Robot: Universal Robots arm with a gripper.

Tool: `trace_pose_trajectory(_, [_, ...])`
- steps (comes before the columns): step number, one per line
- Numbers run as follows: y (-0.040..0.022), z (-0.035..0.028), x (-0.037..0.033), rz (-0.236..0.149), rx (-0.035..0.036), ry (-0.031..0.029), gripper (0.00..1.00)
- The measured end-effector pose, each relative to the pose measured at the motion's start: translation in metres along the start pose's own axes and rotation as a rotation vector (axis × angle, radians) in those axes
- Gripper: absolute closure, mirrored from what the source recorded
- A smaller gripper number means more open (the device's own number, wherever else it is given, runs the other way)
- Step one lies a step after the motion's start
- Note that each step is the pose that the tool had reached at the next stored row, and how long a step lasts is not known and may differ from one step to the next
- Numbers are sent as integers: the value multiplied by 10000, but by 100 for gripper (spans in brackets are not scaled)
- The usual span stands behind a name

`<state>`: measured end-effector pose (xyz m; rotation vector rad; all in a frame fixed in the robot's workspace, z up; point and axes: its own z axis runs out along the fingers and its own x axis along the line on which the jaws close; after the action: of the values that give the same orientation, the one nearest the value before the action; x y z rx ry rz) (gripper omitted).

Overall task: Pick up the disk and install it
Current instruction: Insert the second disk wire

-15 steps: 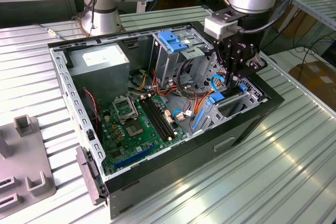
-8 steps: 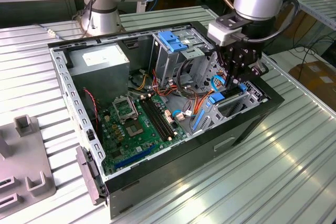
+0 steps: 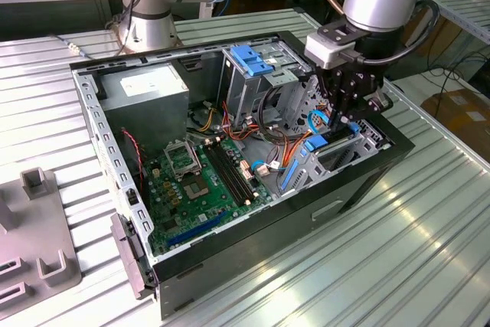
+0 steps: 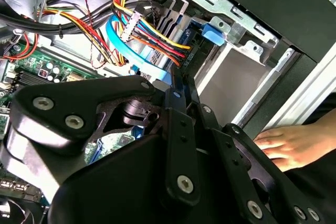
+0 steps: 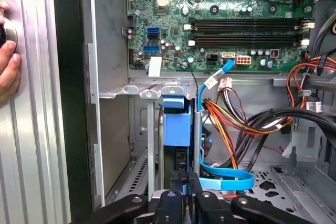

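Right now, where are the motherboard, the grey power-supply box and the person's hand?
motherboard (image 3: 178, 203), exterior view, on its green surface
power-supply box (image 3: 145, 86), exterior view, on its white label
hand (image 4: 286, 144), second wrist view, on its middle

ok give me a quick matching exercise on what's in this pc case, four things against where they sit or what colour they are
Things:
1. power supply
2. blue bracket
3. motherboard
4. gripper

Descriptions:
A. green, on the case floor
B. grey box with a white label, in the case's far corner at the exterior view's left
C. over the drive bay at the exterior view's right
D. on top of the metal cage

Pairs: 1-B, 2-D, 3-A, 4-C
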<state>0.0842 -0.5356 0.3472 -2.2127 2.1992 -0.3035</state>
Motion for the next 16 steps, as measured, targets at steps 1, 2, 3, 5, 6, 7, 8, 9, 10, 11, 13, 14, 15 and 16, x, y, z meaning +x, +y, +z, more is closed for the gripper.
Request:
trace_pose_trajectory(1, [0, 3, 0, -1, 0, -1, 84])
trace_pose_trajectory(2, [0, 9, -1, -1, 1, -7, 84])
trace_pose_trajectory(3, [1, 13, -1, 0, 0, -9, 84])
trace_pose_trajectory(5, [2, 19, -2, 1, 0, -17, 84])
trace_pose_trajectory(6, [2, 21, -2, 2, 0, -21, 84])
trace_pose_trajectory(7, [3, 25, -2, 4, 0, -39, 84])
trace_pose_trajectory(8, [3, 29, -3, 9, 0, -73, 84])
trace_pose_trajectory(9, [4, 31, -4, 12, 0, -93, 84])
trace_pose_trajectory(10, [4, 34, -4, 15, 0, -116, 84])
trace_pose_trajectory(11, [4, 35, -3, 19, 0, -137, 84])
trace_pose_trajectory(13, [5, 39, -4, 27, 0, -197, 84])
trace_pose_trajectory(14, [5, 39, -3, 35, -1, -251, 84])
trace_pose_trajectory(15, [5, 40, -3, 41, -1, -291, 84])
trace_pose_trajectory(16, [5, 40, -3, 48, -1, -345, 84])
